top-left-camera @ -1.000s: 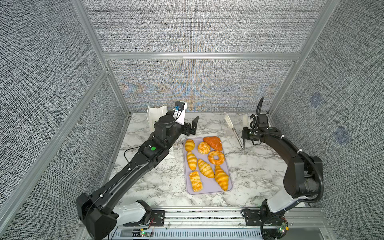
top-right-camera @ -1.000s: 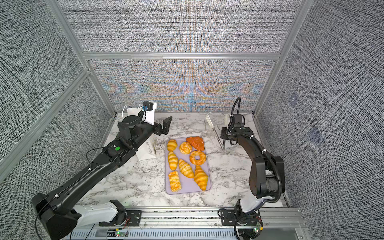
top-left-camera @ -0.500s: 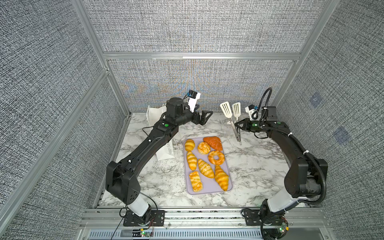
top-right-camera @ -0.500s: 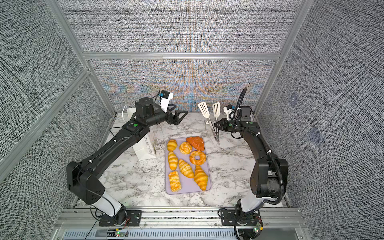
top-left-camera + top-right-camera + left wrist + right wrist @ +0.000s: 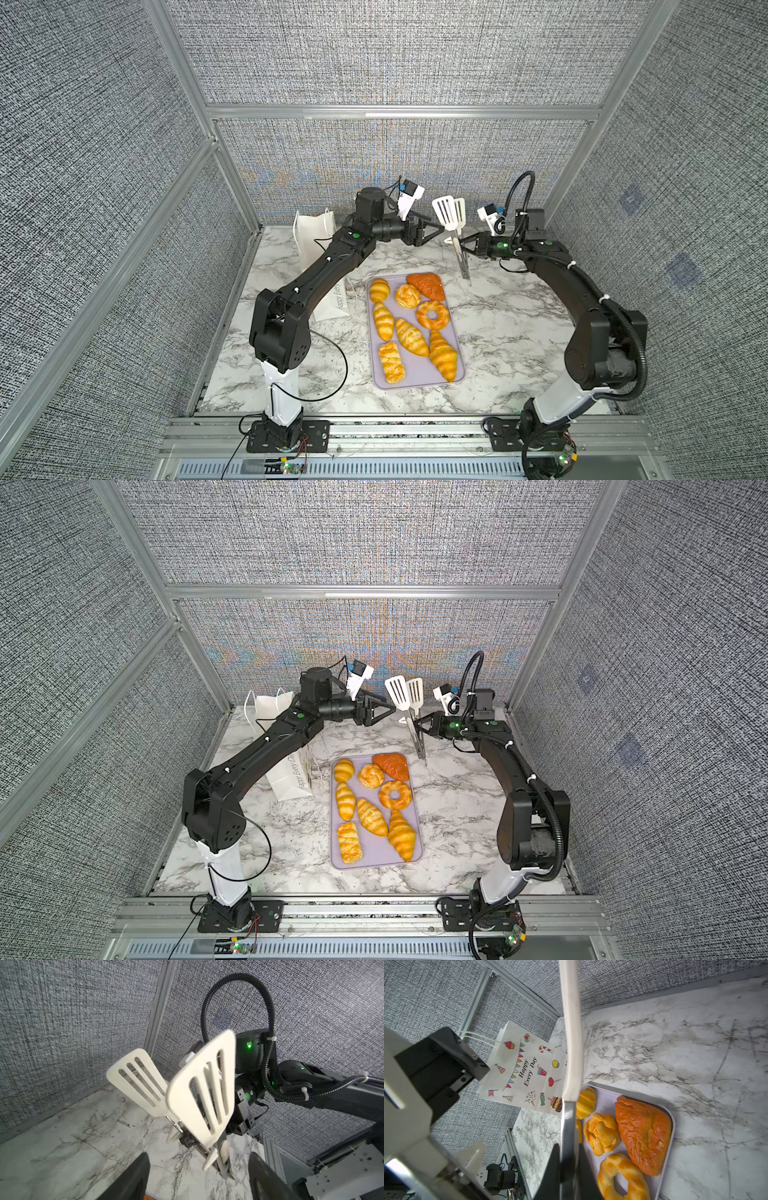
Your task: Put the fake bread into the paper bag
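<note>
The right fingers (image 5: 549, 1176) are pressed together on the metal handle of the white slotted tongs (image 5: 449, 212), holding them upright above the counter (image 5: 498, 332) just beyond the far edge of the lilac tray (image 5: 417, 376). The left fingers (image 5: 133, 1178) are spread and face the tongs, seemingly without touching them. All eight pieces of fake bread (image 5: 409, 336) lie on the tray, and the paper bag (image 5: 307, 232) stands to its left.

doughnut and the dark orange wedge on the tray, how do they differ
The doughnut is a round ring with a hole; the wedge is solid and triangular. The doughnut is golden, the wedge darker reddish-orange. Both are glossy and lie flat on the lilac tray.
</note>
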Tool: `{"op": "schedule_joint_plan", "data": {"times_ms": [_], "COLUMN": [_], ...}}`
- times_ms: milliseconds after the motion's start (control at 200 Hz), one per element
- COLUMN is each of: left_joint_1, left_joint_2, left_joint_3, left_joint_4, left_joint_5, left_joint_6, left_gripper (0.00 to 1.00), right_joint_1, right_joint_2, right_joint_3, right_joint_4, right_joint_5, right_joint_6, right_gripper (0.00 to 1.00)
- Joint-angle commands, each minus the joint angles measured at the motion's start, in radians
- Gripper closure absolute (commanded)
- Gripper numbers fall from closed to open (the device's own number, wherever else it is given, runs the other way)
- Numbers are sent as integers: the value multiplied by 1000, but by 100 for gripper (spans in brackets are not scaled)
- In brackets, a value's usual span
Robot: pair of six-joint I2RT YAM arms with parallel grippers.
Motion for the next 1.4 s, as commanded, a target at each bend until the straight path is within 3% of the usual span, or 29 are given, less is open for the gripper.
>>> {"op": "schedule_joint_plan", "data": {"times_ms": [0,245,460,1061,1281,1396], "left_joint_1": [-2,-13,-14,-25,-26,-29], "left_joint_2": [10,39,94,100,97,100], "left_joint_3": [-6,-4,29,17,-5,-26], "left_joint_4": [112,169,155,222,302,383], "left_joint_5": [82,113,131,157,179,201], "left_joint_6": [-61,-89,-93,-128,-173,-219], "left_gripper": [27,33,50,70,75,84], "right_joint_1": [6,32,49,52,52,52], "right_joint_2": [10,48,63,65,69,67], "right_joint_3": [14,36,43,44,47,52], "right_joint_4": [57,79,85,45,28,14], "right_joint_5": [-65,-91,-99,-114,-126,-128], "right_joint_6": [44,84,86,75,74,60], "right_gripper": [97,96,96,94,92,90]}}
